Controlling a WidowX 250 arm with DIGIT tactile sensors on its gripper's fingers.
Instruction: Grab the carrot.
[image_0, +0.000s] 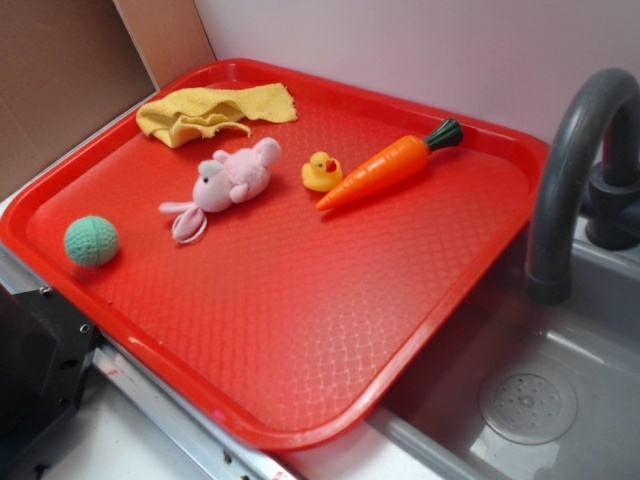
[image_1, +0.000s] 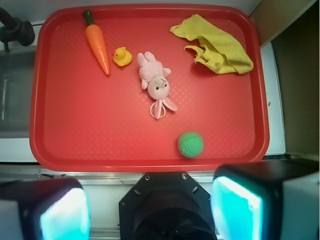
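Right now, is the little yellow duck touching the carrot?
Apart. The wrist view, looking straight down, shows a strip of red tray between the duck and the carrot; the exterior view shows no clear gap.

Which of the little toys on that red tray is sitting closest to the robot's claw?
The green ball: in the wrist view it sits lowest on the tray, nearest the gripper. The pink bunny, duck and carrot lie farther off.

Pale wall (image_0: 420, 50) across top of exterior view; brown panel (image_0: 60, 80) upper left. Grey sink (image_0: 560, 390) lower right, drain (image_0: 527, 402) in its floor, dark faucet (image_0: 575, 170) at right edge. Even, soft light
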